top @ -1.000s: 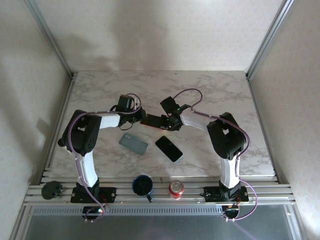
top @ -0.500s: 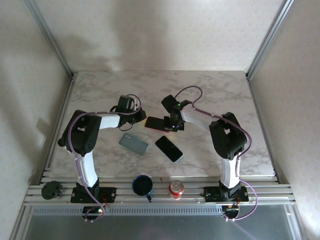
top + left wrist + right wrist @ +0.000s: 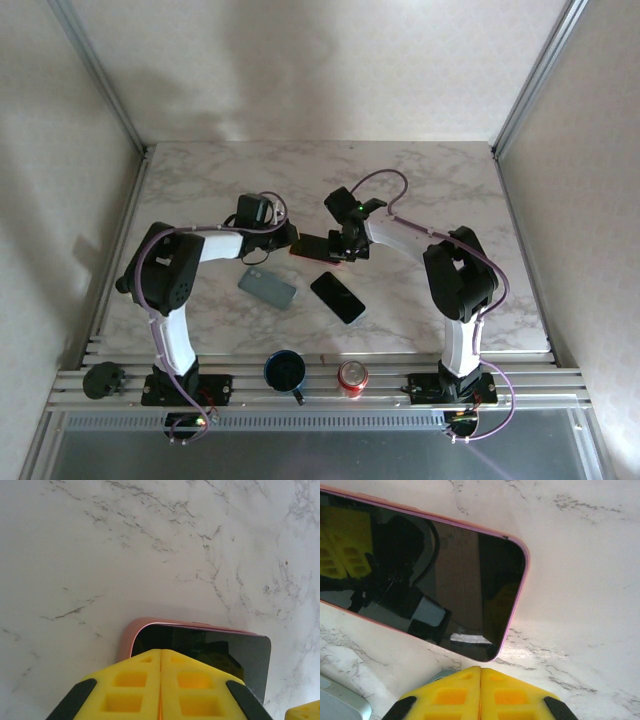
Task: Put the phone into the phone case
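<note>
A black-screened phone lies flat in a pink phone case at mid-table, between my two grippers. My left gripper is shut, and its yellow fingertips sit over the screen at the phone's left end. My right gripper is shut too, with its tips just off the phone's corner and nothing between them. The pink rim runs around the glass.
A grey-blue case and a second black phone lie nearer the front. A dark mug and a red can stand on the front rail. A pale grey-blue corner shows low in the right wrist view.
My left gripper has shifted slightly over the phone's left end. My right gripper has shifted slightly at the phone's right end. The phone now lies flat.
</note>
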